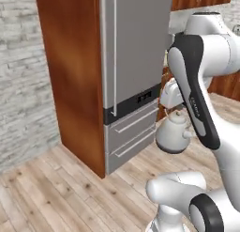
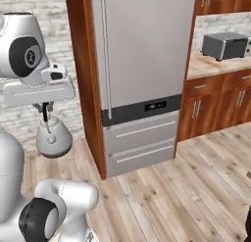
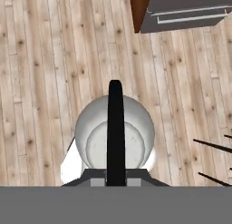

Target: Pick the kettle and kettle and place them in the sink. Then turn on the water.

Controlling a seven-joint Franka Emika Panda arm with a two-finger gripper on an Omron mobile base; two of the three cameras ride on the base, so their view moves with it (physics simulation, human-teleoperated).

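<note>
The pincer (image 2: 45, 111) was found clamped on the black arched handle of one kettle (image 2: 53, 138), the fingers closed tight about the handle's crown. The kettle hung clear beneath the hand, over the wooden floor (image 2: 186, 187), in front of the steel refrigerator (image 2: 142, 55) and its lower drawers. The hand view confirmed the handle (image 3: 116, 132) running straight up the centre of the rounded lid, so the grip appeared centred rather than offset. The left base view showed the same kettle (image 1: 172, 132) suspended beside the forearm, spout to one side, body roughly level.

A bench (image 2: 215, 64) with a toaster (image 2: 225, 45) stood to the right of the refrigerator. The sink could not be located from these frames.

Assessment: the step in hand was judged to be carriage of the first kettle to the sink. Since the kettle hung from a narrow handle, it was liable to swing. Recommended practice: hold the wrist vertical, move smoothly, keep the load clear of the refrigerator and cabinet fronts, and lower into the basin before releasing.
</note>
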